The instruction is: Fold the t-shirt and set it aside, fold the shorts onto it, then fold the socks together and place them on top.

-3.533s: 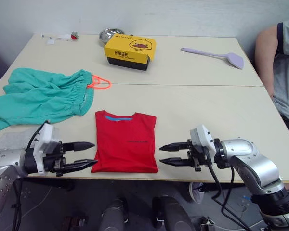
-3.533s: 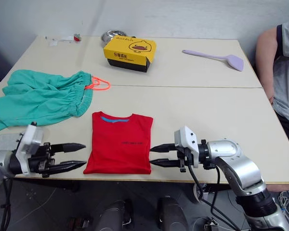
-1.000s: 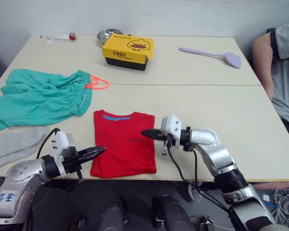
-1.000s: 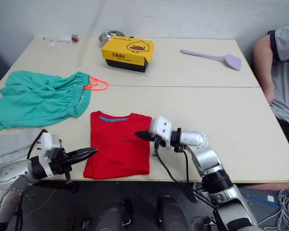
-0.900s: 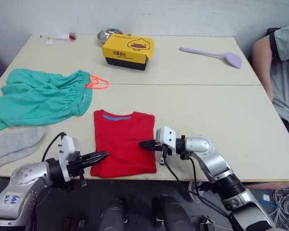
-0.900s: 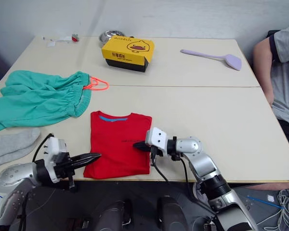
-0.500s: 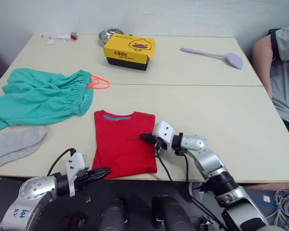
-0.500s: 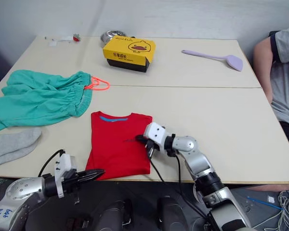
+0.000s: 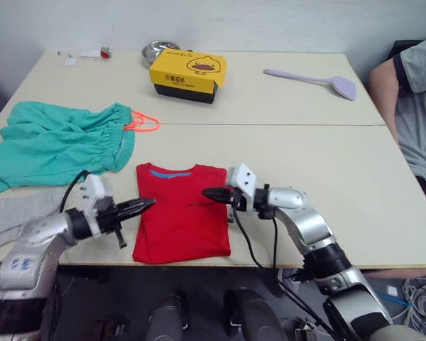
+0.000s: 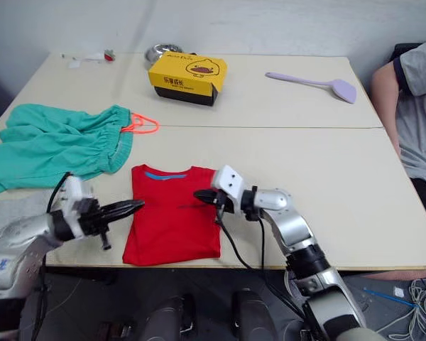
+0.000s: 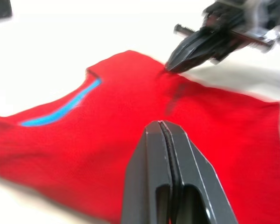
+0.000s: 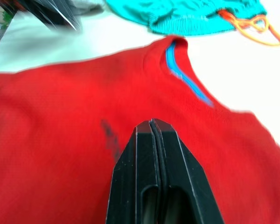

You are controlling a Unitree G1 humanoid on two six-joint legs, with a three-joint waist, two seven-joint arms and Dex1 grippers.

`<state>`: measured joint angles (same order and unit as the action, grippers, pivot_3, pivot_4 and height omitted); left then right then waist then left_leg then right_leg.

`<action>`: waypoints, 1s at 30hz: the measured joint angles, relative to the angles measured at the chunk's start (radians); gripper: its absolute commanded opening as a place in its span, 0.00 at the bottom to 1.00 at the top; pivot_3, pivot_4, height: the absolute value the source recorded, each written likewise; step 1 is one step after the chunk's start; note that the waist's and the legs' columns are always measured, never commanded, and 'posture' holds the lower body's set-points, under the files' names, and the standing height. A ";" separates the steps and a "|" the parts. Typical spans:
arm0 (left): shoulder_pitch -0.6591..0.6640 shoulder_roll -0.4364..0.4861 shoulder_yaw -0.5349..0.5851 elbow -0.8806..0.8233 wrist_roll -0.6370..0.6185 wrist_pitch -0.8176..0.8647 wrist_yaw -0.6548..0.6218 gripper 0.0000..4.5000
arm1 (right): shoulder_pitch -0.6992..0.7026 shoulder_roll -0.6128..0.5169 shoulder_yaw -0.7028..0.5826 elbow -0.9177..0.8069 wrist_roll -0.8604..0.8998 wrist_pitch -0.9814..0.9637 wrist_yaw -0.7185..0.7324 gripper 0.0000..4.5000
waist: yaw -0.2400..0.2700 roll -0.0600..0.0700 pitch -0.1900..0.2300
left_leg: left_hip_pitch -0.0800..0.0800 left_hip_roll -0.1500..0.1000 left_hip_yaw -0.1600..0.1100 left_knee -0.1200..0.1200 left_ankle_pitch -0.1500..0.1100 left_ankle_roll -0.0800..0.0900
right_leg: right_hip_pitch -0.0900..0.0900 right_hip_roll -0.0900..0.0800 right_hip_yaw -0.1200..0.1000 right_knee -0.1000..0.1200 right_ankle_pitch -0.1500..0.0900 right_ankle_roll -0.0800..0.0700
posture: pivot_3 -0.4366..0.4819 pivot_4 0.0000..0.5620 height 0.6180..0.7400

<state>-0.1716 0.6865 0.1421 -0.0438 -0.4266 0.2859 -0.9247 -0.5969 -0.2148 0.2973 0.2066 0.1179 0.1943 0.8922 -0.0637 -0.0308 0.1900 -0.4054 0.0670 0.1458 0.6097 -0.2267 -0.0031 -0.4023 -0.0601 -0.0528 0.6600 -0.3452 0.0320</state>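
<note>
While both arms reach inward over the near edge of the table, the t-shirt lies flat between them, folded into a narrow red rectangle, blue neckband toward the far side. Left gripper: black fingers pressed together, empty, tips at the shirt's left edge, pointing toward the other arm. Right gripper: fingers likewise pressed together, holding nothing, tips over the shirt's upper right part near the small dark print; whether they touch the cloth cannot be told. Shorts: teal, spread loosely on the left of the table, close to the shirt, orange drawstring trailing from the waistband. Socks: light grey, at the near left edge, partly behind the left arm. Far side: yellow box with a duck print, metal bowl just behind it, lilac spatula to the right. Person: seated at the table's right edge, arm and grey shirt visible.
</note>
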 measured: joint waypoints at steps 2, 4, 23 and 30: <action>-0.050 -0.024 -0.040 0.078 0.055 -0.024 0.031 0.00 | -0.039 0.040 0.012 0.084 -0.027 -0.010 -0.035 0.00 | 0.001 0.000 0.000 | 0.000 0.000 0.000 0.000 0.001 -0.001 | 0.000 0.000 0.000 0.000 0.000 0.000 | 0.48 0.27 1.00; -0.066 -0.039 -0.045 0.122 0.084 -0.047 0.049 0.00 | -0.065 0.057 0.011 0.162 -0.051 -0.038 -0.071 0.00 | 0.001 0.000 0.000 | -0.002 0.000 0.001 0.000 0.002 -0.003 | -0.002 0.000 0.001 0.000 0.000 0.000 | 0.48 0.27 1.00; 0.088 -0.015 0.081 -0.090 -0.117 -0.112 -0.128 0.56 | 0.111 -0.237 -0.349 -0.232 0.408 0.486 -0.090 0.51 | 0.003 0.000 0.000 | -0.001 0.000 0.001 0.000 0.000 -0.001 | -0.003 0.000 0.002 0.003 -0.001 0.001 | 0.48 0.27 1.00; 0.179 0.064 0.084 -0.196 -0.142 -0.099 -0.245 1.00 | 0.081 -0.343 -0.378 -0.285 0.662 1.190 -0.155 0.99 | 0.002 0.000 0.000 | -0.001 0.001 0.001 -0.001 0.000 -0.001 | -0.004 0.000 0.002 0.002 -0.001 -0.003 | 0.48 0.27 1.00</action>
<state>0.0075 0.7502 0.2256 -0.2393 -0.5683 0.1869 -1.1697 -0.5160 -0.5580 -0.0803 -0.0781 0.7798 1.3843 0.7373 -0.0619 -0.0309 0.1899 -0.4067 0.0678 0.1463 0.6090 -0.2268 -0.0046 -0.4063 -0.0604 -0.0505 0.6622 -0.3462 0.0292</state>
